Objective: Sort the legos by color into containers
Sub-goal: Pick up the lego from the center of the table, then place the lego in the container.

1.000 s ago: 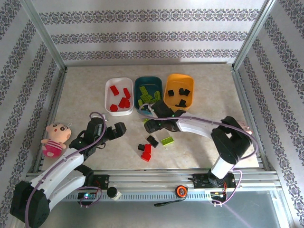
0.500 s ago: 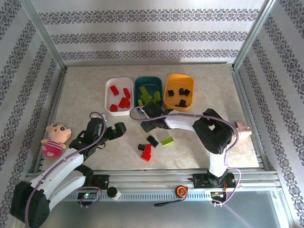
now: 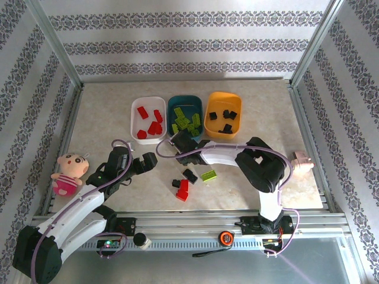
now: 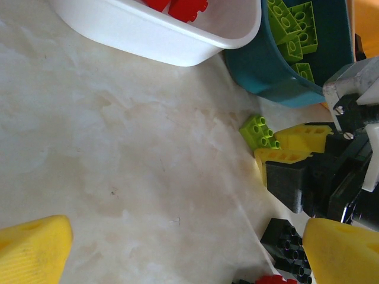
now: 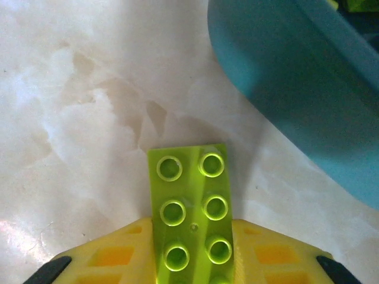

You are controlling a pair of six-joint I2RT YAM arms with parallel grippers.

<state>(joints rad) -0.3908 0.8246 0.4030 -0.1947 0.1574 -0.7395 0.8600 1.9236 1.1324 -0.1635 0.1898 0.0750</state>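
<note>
Leave L pincer [image 4: 189, 251] out of it: wide open, nothing btwn the yellow tips, low over bare table [image 4: 106, 148]. Ignore for now the loose pieces a bit farther out, mid-table: black brick [image 3: 190, 175], second black brick [image 3: 176, 183], red brick [image 3: 182, 190] (maybe two stacked, hard to tell), loose lime brick [image 3: 208, 175].

Next out, R pincer [image 5: 192, 239]: closed on held lime brick [image 5: 189, 195], studs up, yellow pads on both long sides, front half poking past the tips. Down at table level, just beside the near wall of teal tub [image 5: 296, 77]. Touching the table or just off it – can't tell.

Judging by that, step in hand = carry into teal tub. Lift straight up first, enough to clear the rim w/ margin. No sideways travel while low, else likely a knock on the wall and a shoved tub. Go slow: only the rear half pinched, so risk of a swivel. Then forward over the rim, stop above the sorted lime bricks [image 4: 293, 29], open low to avoid a bounce-out.

Steer clear of white tub [image 4: 166, 38] on the L, right beside the teal one, and orange tub [image 3: 222, 96] on the R: red and black in there.
</note>
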